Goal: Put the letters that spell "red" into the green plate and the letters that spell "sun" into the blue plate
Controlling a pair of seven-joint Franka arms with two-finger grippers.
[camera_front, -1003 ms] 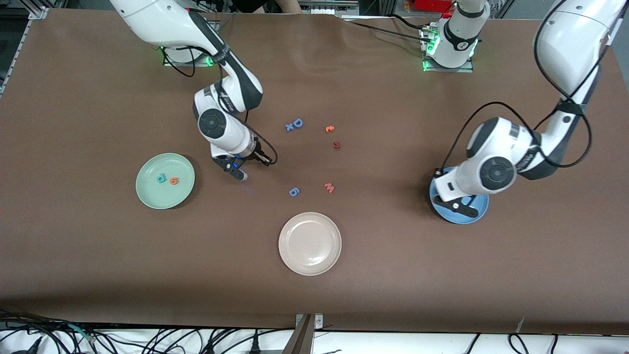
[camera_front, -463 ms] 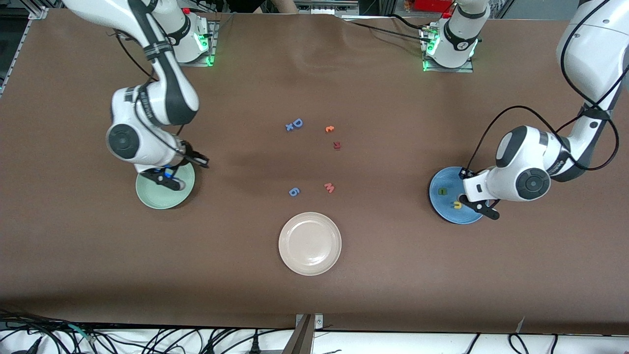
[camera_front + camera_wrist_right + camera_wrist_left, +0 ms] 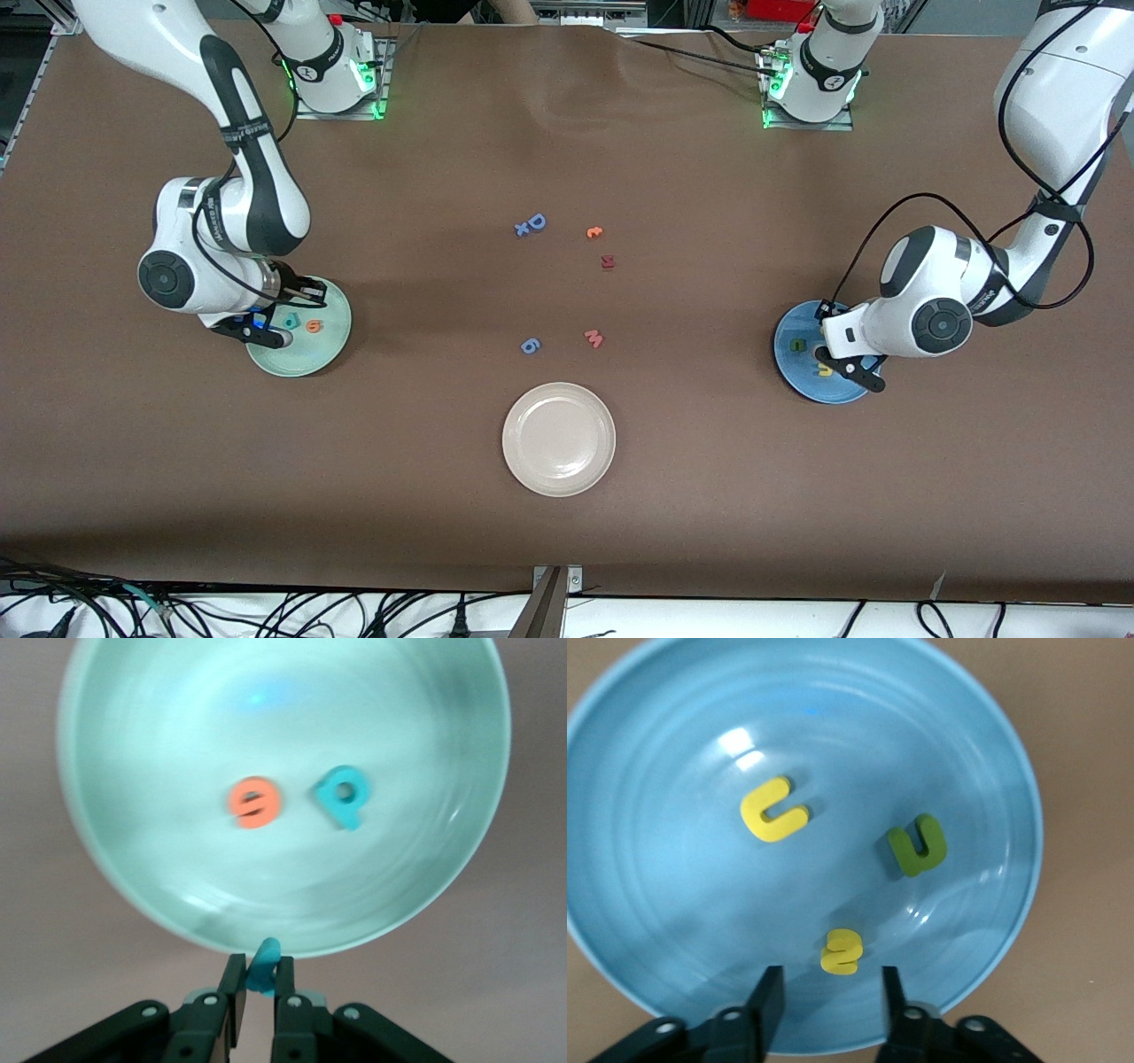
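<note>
The green plate (image 3: 330,347) (image 3: 89,842) holds the orange "e" (image 3: 313,326) (image 3: 255,803) and the teal "d" (image 3: 291,321) (image 3: 342,796). My right gripper (image 3: 268,336) (image 3: 258,979) hovers over that plate's rim, shut on the teal "r" (image 3: 263,967). The blue plate (image 3: 797,377) (image 3: 673,904) holds the yellow "u" (image 3: 824,370) (image 3: 773,811), the green "n" (image 3: 797,346) (image 3: 918,846) and the yellow "s" (image 3: 842,951). My left gripper (image 3: 855,372) (image 3: 826,997) hangs open just above the "s", touching nothing.
A beige-white plate (image 3: 558,478) sits nearest the front camera at mid-table. Loose letters lie in the middle: a blue "D" (image 3: 534,223), an orange curly one (image 3: 594,232), a dark red one (image 3: 608,261), a pink "m" (image 3: 594,338), a blue "6" (image 3: 530,346).
My right arm swung from mid-table to the green plate's rim, carrying the teal "r". My left gripper opened over the blue plate, and the yellow "s" now lies in it.
</note>
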